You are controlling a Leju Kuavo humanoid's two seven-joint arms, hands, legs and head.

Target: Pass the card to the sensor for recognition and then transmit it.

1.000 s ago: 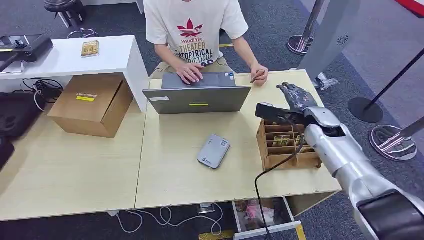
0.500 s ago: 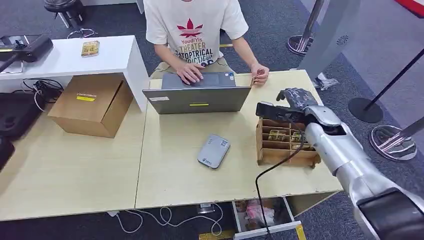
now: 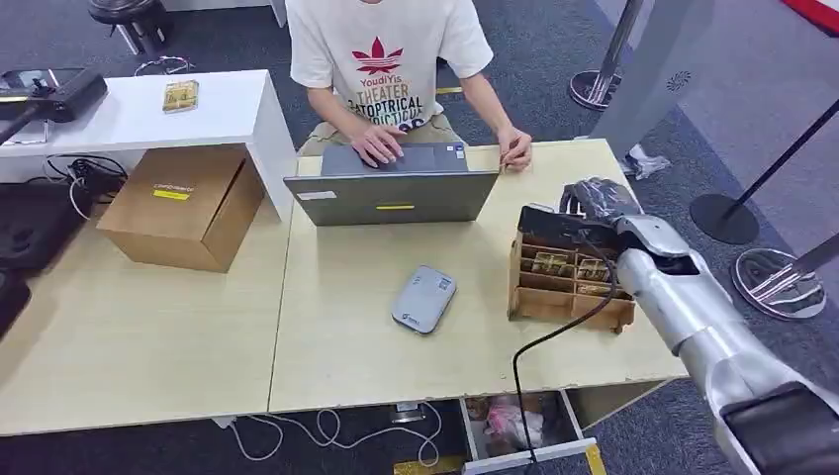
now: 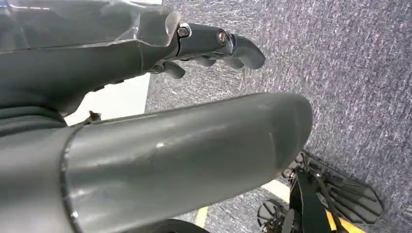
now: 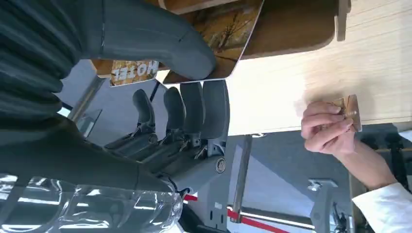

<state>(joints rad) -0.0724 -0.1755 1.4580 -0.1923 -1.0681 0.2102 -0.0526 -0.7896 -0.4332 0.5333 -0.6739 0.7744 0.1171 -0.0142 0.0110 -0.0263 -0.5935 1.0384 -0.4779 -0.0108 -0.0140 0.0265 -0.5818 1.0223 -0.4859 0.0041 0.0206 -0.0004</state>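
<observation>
Right wrist view: right hand (image 5: pixel 160 92) pinches card (image 5: pixel 228 36) at rack (image 3: pixel 564 277), 3 o'clock of reader (image 3: pixel 422 299); left hand (image 4: pixel 204 46) loose, empty.

The worktop (image 3: pixel 346 336) is pale wood, and the slotted card rack (image 3: pixel 554 297) a warmer brown. The card (image 5: pixel 228 36) has an amber-brown print with white "HOTEL" lettering. The sensor (image 3: pixel 423 299) is grey-blue, the laptop (image 3: pixel 391 198) grey with a yellow-green sticker, and the right robot hand (image 3: pixel 599 201) dark grey.
</observation>
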